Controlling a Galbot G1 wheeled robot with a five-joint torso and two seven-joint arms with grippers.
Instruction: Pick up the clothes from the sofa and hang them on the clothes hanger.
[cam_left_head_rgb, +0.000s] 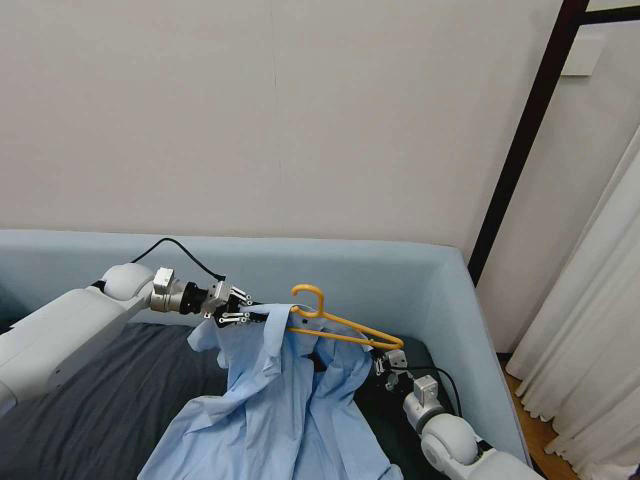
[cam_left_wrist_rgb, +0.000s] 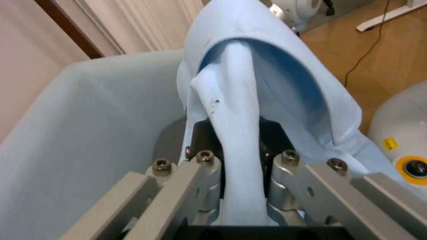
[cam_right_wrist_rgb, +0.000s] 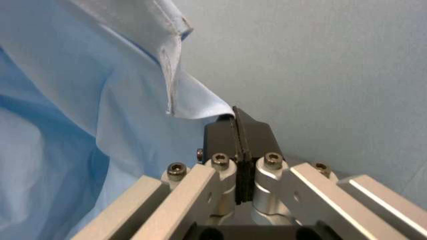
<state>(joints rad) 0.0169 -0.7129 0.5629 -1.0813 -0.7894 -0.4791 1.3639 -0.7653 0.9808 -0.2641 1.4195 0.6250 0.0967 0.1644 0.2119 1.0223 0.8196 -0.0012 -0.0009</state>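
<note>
We see the left gripper (cam_left_head_rgb: 232, 306) reaching in from the left above the sofa (cam_left_head_rgb: 420, 280), its jaws clamped on a fold of the light blue shirt (cam_left_head_rgb: 280, 400) near the collar. In the left wrist view that fold runs straight up between the two fingers (cam_left_wrist_rgb: 200, 162), which press it from both sides. The orange hanger (cam_left_head_rgb: 335, 322) has only its left end in the shirt, with its hook pointing up. Its long axis slopes from the left gripper down and to the right, towards the right gripper (cam_left_head_rgb: 390, 362) just beside its lower end. In the right wrist view we see the dark pads (cam_right_wrist_rgb: 223, 137) pressed together, with a corner of the shirt's edge running into their very tip, so it looks pinched there. The body of the shirt hangs down from the two grippers, and its lower part spreads over the dark seat (cam_left_head_rgb: 100, 400) of the sofa.
</note>
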